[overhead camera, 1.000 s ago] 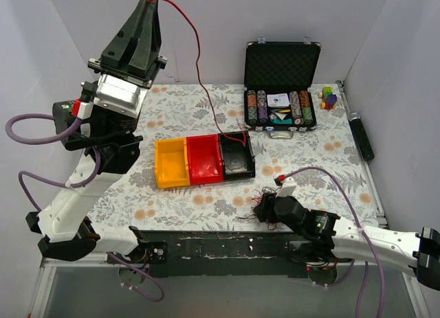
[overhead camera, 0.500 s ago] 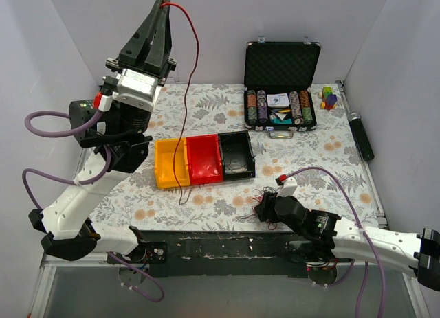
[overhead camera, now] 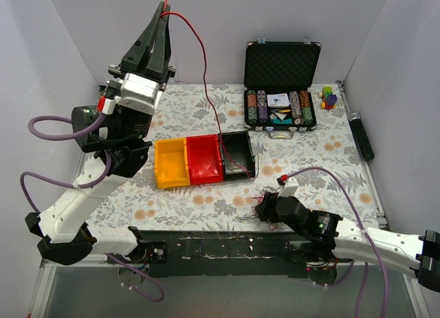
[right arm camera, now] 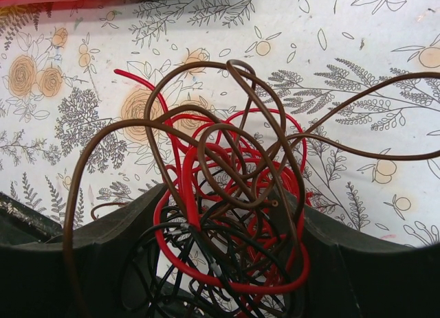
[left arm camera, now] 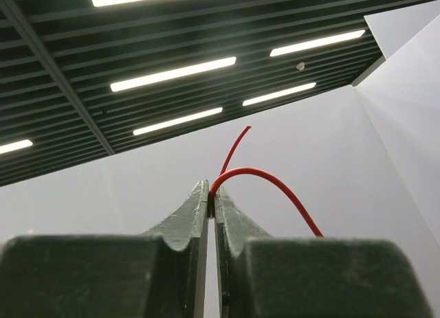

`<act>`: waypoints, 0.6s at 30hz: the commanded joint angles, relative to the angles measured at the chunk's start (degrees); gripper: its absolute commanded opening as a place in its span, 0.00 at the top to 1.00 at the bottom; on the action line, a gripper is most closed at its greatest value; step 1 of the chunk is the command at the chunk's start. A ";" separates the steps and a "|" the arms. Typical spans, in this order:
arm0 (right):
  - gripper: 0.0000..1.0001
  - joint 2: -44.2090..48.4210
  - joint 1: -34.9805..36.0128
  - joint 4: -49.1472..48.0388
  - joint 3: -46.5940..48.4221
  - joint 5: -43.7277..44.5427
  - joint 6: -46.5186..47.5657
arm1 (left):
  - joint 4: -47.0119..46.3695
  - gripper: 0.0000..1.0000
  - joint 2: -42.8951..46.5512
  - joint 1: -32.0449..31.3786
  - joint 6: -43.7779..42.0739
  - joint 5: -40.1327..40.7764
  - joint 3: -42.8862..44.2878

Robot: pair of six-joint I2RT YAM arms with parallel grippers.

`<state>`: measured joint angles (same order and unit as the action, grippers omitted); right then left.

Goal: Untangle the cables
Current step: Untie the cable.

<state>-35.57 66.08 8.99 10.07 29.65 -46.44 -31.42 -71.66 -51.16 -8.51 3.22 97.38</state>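
1. Cables [right arm camera: 188, 184]: smooth, glossy plastic coating.
2. Table cover [right arm camera: 357, 71]: matt printed sheet.
3. Bins [overhead camera: 172, 165], centre of the top view: smooth, shiny plastic.
4. Left gripper [left arm camera: 211, 194] fingers [left arm camera: 180, 229]: dark, matt, faintly grainy plastic.

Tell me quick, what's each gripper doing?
Left gripper: closed on a red wire.
Right gripper: spread around the wire tangle; grip cannot be told.
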 commanded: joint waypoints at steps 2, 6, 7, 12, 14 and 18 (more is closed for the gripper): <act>0.32 -0.20 0.27 -0.20 1.62 1.46 -0.59 | -0.05 1.00 0.21 2.20 2.26 3.72 3.59; 0.32 -0.64 0.27 -0.82 1.54 1.20 -0.59 | 0.57 1.00 -0.85 3.96 3.42 3.72 5.63; 0.32 -0.73 0.19 -0.99 1.62 1.11 -0.59 | 0.66 1.00 -0.85 4.39 3.42 3.89 5.62; 0.32 -0.90 0.27 -1.00 1.62 0.94 -0.67 | 1.36 1.00 0.90 11.15 10.77 2.76 0.28; 0.33 -0.64 0.27 -0.91 1.45 0.94 -0.67 | 2.41 1.00 1.34 14.84 14.74 2.40 -3.41; 0.32 -0.64 0.27 -1.70 1.36 1.02 -0.41 | 1.01 1.00 2.92 20.73 21.77 -2.07 -14.83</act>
<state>-36.42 66.08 8.88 10.07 29.63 -46.46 -31.05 -69.63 -34.92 4.34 4.82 91.05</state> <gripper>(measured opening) 0.676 0.033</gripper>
